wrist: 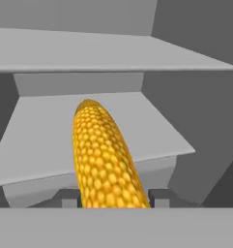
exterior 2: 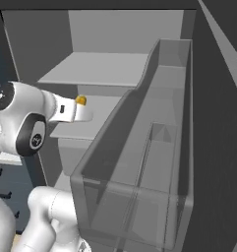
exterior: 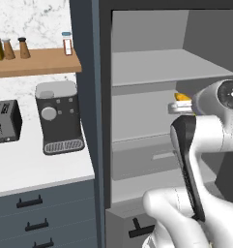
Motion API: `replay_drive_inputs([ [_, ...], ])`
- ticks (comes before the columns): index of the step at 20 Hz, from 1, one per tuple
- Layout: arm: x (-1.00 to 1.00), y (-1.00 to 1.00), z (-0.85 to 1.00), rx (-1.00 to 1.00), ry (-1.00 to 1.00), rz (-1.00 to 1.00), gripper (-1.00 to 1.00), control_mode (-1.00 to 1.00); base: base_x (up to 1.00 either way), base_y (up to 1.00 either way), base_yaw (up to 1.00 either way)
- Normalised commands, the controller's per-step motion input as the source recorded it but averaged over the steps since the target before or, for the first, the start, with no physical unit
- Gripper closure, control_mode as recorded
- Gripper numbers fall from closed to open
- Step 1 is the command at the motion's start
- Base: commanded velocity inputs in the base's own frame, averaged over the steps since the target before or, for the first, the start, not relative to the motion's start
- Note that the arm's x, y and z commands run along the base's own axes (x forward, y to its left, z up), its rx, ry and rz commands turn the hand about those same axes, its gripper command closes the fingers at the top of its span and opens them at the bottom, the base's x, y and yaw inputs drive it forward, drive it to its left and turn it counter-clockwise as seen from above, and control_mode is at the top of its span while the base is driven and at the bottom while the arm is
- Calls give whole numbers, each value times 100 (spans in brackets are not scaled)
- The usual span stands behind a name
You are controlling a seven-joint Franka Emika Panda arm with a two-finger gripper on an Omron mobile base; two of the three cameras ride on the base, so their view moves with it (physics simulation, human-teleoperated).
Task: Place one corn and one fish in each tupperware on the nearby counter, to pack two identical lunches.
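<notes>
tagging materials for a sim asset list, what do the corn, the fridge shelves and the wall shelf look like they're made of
Corn: organic cob, bumpy yellow-orange kernels, slightly glossy.
Fridge shelves: flat matte grey, probably plastic or painted metal; the look leaves it open.
Wall shelf: wood, going by its warm brown tone, smooth finish.

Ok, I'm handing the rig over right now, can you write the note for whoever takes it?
Claw: shut on one corn cob, which sticks out ahead between the fingers.
Where: the arm reaches into the open fridge, with the cob at the middle shelf; its tip shows in both base views.
Counter to the left carries a coffee machine and a toaster. No tupperware, fish or second cob in sight from here.
Done: first cob gripped.
Left, as far as these views tell: carry it out to a tupperware, then the other cob and both fish.
</notes>
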Motion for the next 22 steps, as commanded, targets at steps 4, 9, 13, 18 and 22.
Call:
replay_drive_inputs([
  [4,-100,36,-34,1,0,3,100,-100,0,0,0],
  [9,-72,18,-47,8,0,11,100,-100,0,0,0],
  [13,-39,12,-55,11,0,15,100,-100,0,0,0],
  [18,-6,3,-62,1,1,4,100,-100,0,0,0],
  [22,0,0,-50,0,-3,-10,100,-100,0,0,0],
])
